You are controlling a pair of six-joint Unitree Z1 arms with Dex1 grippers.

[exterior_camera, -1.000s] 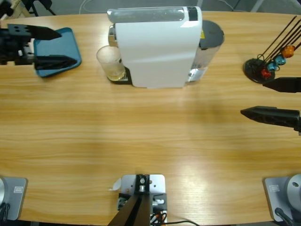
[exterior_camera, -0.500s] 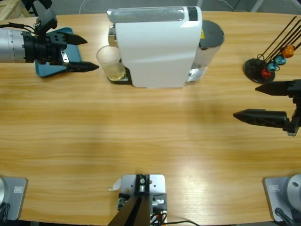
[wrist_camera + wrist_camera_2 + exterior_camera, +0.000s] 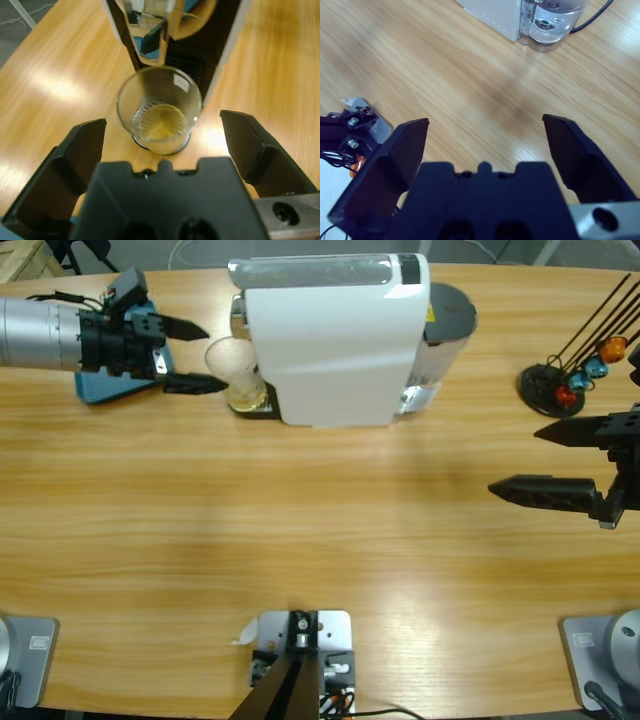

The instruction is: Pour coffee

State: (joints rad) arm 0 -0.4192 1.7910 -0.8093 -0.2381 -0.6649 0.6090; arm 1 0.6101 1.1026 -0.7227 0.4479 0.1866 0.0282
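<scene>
A clear glass (image 3: 237, 375) stands on the drip tray under the spout of the white coffee machine (image 3: 335, 340). A shallow layer of amber coffee (image 3: 161, 123) lies in the bottom of the glass (image 3: 160, 112). My left gripper (image 3: 217, 360) is open, with its jaws still just short of the glass, to its left. The left wrist view looks down into the glass between the open jaws of my left gripper (image 3: 162, 118). My right gripper (image 3: 516, 460) hangs open over bare table at the right, holding nothing.
A blue tray (image 3: 100, 388) lies under the left arm at the back left. A black capsule stand (image 3: 565, 385) with orange, blue and red capsules is at the back right. The machine's clear water tank (image 3: 552, 22) shows in the right wrist view.
My left gripper has moved right from over the blue tray towards the glass. My right gripper has crept a little to the left.
</scene>
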